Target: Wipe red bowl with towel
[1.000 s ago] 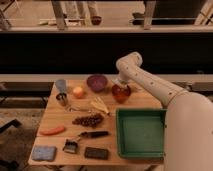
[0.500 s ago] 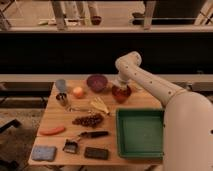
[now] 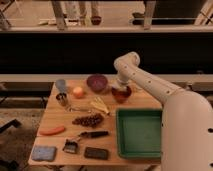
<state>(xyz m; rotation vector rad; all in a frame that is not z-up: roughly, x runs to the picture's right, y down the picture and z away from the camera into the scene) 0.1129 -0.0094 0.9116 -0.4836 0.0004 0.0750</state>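
Observation:
The red bowl [image 3: 122, 94] sits at the back right of the wooden table [image 3: 60, 120], to the right of a purple bowl [image 3: 97, 82]. My gripper [image 3: 120, 86] reaches down from the white arm [image 3: 150, 85] straight into the top of the red bowl. It covers the bowl's inside. The towel is hidden; I cannot make it out under the gripper.
A green tray [image 3: 140, 149] lies at the front right. Left of the bowls are an orange [image 3: 78, 92], a grey cup [image 3: 61, 85] and a metal can [image 3: 62, 99]. A banana [image 3: 100, 106], grapes [image 3: 88, 120], carrot [image 3: 52, 131], brush [image 3: 82, 136], blue pad [image 3: 43, 152] and black block [image 3: 96, 153] lie in front.
The gripper has shifted only slightly over the red bowl. Everything else on the table stays where it was.

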